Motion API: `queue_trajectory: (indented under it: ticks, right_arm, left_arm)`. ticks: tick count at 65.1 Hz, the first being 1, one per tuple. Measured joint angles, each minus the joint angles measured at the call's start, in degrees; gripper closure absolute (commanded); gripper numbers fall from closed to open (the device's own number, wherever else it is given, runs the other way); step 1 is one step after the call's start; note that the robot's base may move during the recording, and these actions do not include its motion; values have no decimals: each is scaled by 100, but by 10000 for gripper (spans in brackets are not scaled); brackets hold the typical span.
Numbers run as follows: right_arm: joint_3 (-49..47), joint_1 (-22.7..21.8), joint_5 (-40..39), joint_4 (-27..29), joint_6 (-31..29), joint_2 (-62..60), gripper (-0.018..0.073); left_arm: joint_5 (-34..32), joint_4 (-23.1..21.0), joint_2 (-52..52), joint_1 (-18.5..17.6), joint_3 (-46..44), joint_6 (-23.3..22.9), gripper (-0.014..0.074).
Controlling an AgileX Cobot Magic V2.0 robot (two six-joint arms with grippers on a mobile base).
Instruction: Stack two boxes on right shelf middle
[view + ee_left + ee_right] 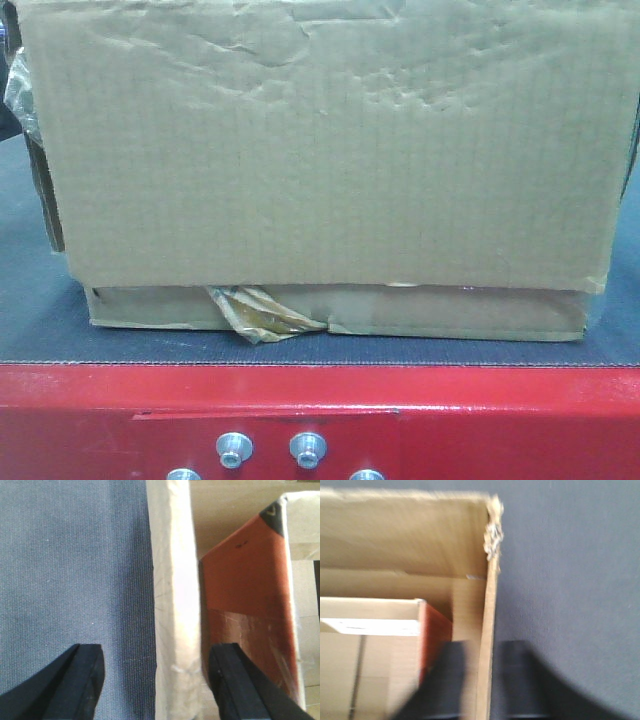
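Dark belt table [30, 300] with a red front edge, on which the box [330, 160] is seated; no shelf is shown in any view, so the box is judged to be well short of its destination. The box is seen as wide, open-topped corrugated cardboard, creased across its upper face, with torn tape [262, 315] hanging at its lower edge. A smaller orange-brown inner box [245, 595] is seen inside it, so some weight is to be expected.

The board is judged soft and worn rather than stiff: the walls may bow if pinched, and the torn corner [492, 530] could give way. A hold on both end walls, low and away from the frayed edges, is judged the safest, with both sides raised evenly.

The left gripper [156, 652] is shown spread wide astride the left wall [172, 580], one finger outside over the belt and one inside; clear belt is visible between the outer finger and the wall, so nothing is grasped. The right gripper [485, 650] is set astride the right wall [487, 610] with its fingers close on either side; because of blur, it cannot be told whether the wall is clamped.
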Motion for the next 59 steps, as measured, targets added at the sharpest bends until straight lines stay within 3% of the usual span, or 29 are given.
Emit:
queue_trajectory:
  ticks: [40,59]
  right_arm:
    - [1156,0,47,444,0,198,244]
    - [1336,0,47,498,0,-178,342]
  left_arm:
    - [0,0,0,0,10,0,240]
    - [0,0,0,0,10,0,240]
